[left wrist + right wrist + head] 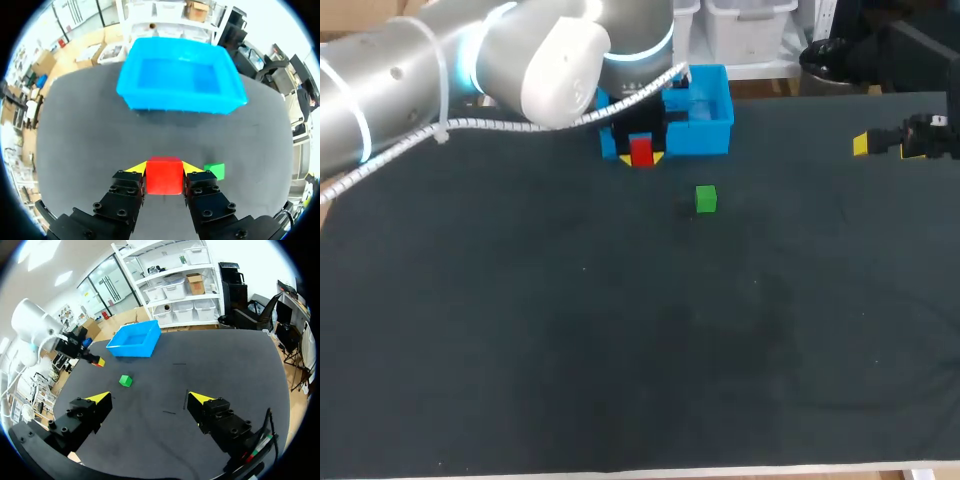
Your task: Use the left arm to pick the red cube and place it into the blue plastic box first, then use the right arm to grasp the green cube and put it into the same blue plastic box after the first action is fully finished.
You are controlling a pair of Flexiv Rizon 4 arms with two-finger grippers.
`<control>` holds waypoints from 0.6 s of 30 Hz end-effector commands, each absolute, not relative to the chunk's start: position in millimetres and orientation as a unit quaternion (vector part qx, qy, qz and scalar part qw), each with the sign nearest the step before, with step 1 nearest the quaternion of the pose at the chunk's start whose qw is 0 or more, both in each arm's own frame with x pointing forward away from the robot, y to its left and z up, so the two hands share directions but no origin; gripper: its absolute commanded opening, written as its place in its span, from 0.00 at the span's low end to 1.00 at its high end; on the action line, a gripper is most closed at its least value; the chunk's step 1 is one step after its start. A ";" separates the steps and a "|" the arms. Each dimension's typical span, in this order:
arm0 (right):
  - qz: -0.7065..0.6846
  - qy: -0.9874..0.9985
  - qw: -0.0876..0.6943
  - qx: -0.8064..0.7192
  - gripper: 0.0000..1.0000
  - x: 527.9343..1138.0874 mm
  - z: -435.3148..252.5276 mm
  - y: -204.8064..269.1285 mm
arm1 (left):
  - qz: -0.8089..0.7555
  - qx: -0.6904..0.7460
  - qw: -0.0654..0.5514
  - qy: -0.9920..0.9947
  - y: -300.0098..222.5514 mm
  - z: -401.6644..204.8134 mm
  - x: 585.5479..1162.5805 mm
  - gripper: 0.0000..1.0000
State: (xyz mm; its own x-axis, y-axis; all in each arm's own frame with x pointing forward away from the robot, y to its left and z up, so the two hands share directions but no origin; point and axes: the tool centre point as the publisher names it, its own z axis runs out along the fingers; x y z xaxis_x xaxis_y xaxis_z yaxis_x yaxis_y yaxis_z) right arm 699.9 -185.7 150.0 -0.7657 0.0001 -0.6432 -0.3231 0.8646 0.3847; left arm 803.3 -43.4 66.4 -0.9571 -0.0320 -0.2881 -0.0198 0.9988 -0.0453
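Observation:
My left gripper (164, 169) is shut on the red cube (164, 175), both yellow tips pressed to its sides. In the head view the red cube (641, 151) hangs just in front of the blue plastic box (712, 131), held by the left gripper (641, 158). The blue box (181, 80) lies ahead of the left fingers and looks empty. The green cube (705, 198) sits on the dark table a little right of and nearer than the box; it also shows beside the left gripper's right finger as the green cube (215, 170). My right gripper (150, 399) stands open at the table's far right, away from the green cube (125, 381).
The dark table top (620, 350) spreads wide in front of the box and cubes. My left arm (470, 60) crosses over the table's back left corner. The right gripper (905, 140) sits near the right edge.

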 end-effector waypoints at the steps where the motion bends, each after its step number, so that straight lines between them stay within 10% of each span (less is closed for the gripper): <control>1: 0.244 0.907 0.330 -0.089 1.00 699.7 150.0 -185.6 | -0.024 -0.010 0.157 0.987 -39.2 87.6 797.3 0.00; 18: 0.244 0.907 0.330 -0.089 1.00 699.7 150.0 -185.6 | -0.055 0.001 0.191 0.980 -38.4 116.1 830.1 0.00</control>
State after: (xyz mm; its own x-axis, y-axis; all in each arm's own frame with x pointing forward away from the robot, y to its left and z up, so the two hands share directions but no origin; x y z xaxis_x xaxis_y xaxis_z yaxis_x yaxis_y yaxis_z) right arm 699.9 -185.7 150.0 -0.7657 0.0002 -0.6432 -0.3230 0.8646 0.3848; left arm 820.3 -40.7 116.4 -0.9248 -0.0227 -0.3798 0.0160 0.9950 -0.0984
